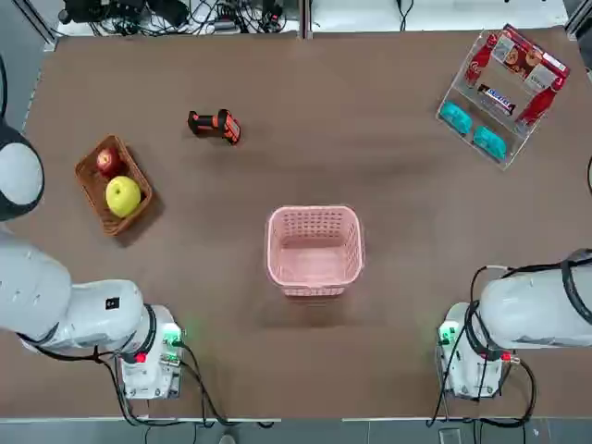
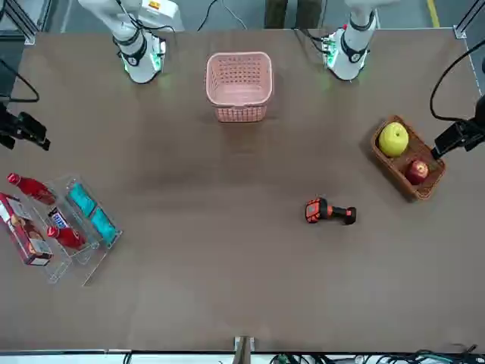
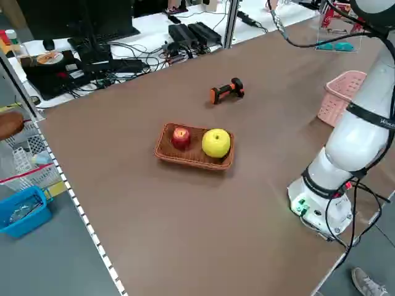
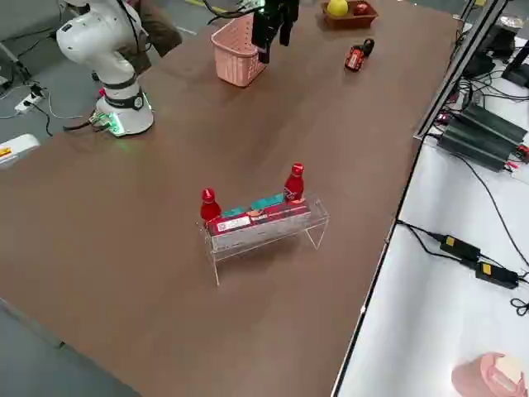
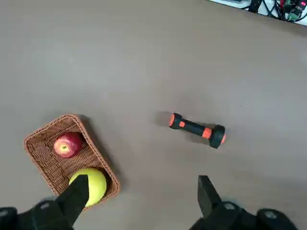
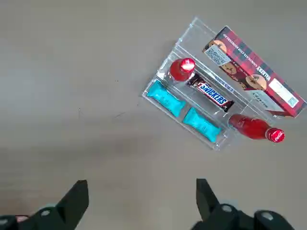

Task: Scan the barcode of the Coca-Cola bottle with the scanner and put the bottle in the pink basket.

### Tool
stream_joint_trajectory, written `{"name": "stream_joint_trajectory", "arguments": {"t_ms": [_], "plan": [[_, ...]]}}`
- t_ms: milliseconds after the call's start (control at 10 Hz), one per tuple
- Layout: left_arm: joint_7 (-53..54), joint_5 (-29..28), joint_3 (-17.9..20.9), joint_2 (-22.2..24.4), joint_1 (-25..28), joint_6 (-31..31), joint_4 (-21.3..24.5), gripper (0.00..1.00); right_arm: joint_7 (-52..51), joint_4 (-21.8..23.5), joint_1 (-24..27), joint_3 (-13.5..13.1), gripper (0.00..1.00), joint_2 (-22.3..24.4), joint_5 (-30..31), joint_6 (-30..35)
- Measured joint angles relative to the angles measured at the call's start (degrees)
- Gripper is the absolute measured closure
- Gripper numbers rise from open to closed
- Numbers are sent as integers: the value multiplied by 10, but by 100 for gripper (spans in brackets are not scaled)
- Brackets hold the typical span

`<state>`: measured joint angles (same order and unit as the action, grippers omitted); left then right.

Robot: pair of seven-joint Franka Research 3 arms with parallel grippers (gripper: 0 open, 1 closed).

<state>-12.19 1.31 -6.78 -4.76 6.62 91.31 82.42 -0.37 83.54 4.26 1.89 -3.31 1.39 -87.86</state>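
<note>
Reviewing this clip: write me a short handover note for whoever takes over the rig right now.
Left gripper: open, empty, raised over the table's left part, above the scanner and fruit.
Right gripper: open, empty, raised above the clear rack.
Scanner: lying on the table, far left of centre, untouched.
Two red Coca-Cola bottles stand in the rack, far right corner.
Pink basket: centre, near the arms, nothing in it.
Done: nothing.
Left: pick up one bottle and the scanner, scan the barcode, put the bottle in the basket.
</note>
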Motion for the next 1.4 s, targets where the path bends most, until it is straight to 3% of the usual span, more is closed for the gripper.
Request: {"name": "stream_joint_trajectory", "arguments": {"t_ms": [500, 1000, 1400], "plan": [[-29, 0, -5, -3, -2, 4, 0, 0, 0, 1, 0, -1, 1, 0, 0, -32], [-279, 0, -20, -52, -28, 20, 2, 0, -55, 14, 9, -4, 1, -52, 0, -114], [-457, 0, -27, -92, -50, 54, 3, 0, -96, 13, 32, -4, 1, -138, 0, -138]]}}
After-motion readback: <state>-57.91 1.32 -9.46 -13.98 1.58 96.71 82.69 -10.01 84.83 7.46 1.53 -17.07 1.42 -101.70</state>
